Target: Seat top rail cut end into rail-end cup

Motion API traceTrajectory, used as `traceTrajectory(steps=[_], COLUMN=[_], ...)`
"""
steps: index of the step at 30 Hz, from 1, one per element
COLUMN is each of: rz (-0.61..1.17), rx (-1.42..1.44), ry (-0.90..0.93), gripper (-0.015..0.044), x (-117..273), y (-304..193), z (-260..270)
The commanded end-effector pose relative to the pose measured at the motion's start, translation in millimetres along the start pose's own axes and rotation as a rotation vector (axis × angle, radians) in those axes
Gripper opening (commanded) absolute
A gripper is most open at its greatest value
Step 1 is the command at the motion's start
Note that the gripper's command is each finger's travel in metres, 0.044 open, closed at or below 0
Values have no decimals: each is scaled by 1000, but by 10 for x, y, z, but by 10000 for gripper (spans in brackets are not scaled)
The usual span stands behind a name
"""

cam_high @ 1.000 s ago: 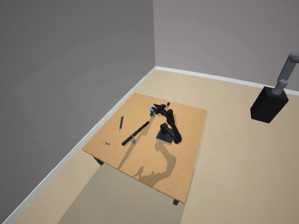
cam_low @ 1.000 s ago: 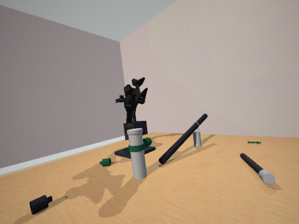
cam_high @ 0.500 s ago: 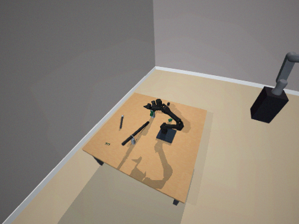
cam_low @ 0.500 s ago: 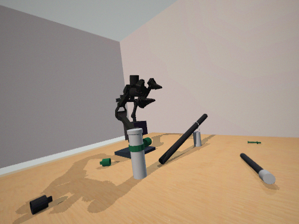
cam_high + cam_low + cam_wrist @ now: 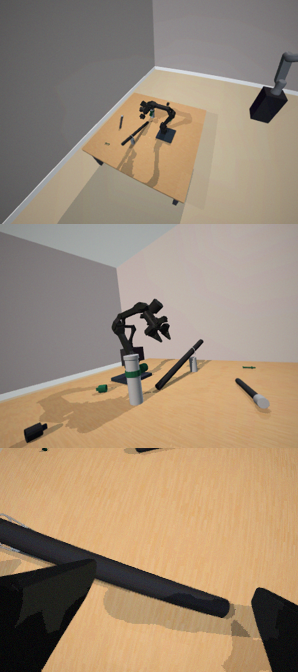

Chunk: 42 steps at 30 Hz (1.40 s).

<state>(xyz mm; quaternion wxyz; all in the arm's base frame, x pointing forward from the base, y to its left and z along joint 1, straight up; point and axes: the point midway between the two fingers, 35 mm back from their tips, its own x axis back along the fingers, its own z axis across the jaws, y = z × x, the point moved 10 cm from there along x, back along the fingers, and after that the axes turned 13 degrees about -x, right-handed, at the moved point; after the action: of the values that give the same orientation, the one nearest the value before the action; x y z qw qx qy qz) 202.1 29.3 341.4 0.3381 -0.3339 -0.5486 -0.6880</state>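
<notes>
A wooden tabletop (image 5: 207, 416) holds fence parts, described from the left in the exterior view. A small black piece (image 5: 35, 431) lies at the near left, and a loose green fitting (image 5: 101, 388) sits farther back. Next stands the big grey post (image 5: 133, 379), upright, with a green band (image 5: 132, 373) around it a little below the top and a green cup (image 5: 143, 368) sticking out on its right. Above and right of the post hangs the black gripper (image 5: 161, 333), jaws spread wide and holding nothing, tilted down toward the rail. The rail (image 5: 180, 364) is a long black tube, slanting: its low cut end rests on the tabletop just right of the post, not in the cup, while its upper part passes through a thin loop atop a short grey post (image 5: 193, 364). A spare tube (image 5: 251, 392) lies at far right. The rail looks rigid, smooth and likely light; it would probably slip if pinched near an end, so a hold across it close to the low end, where the wrist view shows it between the jaws, seems best.
</notes>
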Motion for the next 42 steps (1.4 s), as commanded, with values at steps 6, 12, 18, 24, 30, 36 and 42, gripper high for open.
traceTrajectory(steps=[6,12,18,24,30,36,42], rz=[41,85,117,111,78,46,32], rx=[108,420,797,1169,1329,1542,1750], ry=[-24,-22,10,52,63,61,60], gripper=[440,440,440,440,440,440,440], x=[-14,-43,-32,30,121,193,218], y=[37,84,82,13,-100,-194,-227], z=[10,-319,-739,-1145,-1479,-1670,-1727])
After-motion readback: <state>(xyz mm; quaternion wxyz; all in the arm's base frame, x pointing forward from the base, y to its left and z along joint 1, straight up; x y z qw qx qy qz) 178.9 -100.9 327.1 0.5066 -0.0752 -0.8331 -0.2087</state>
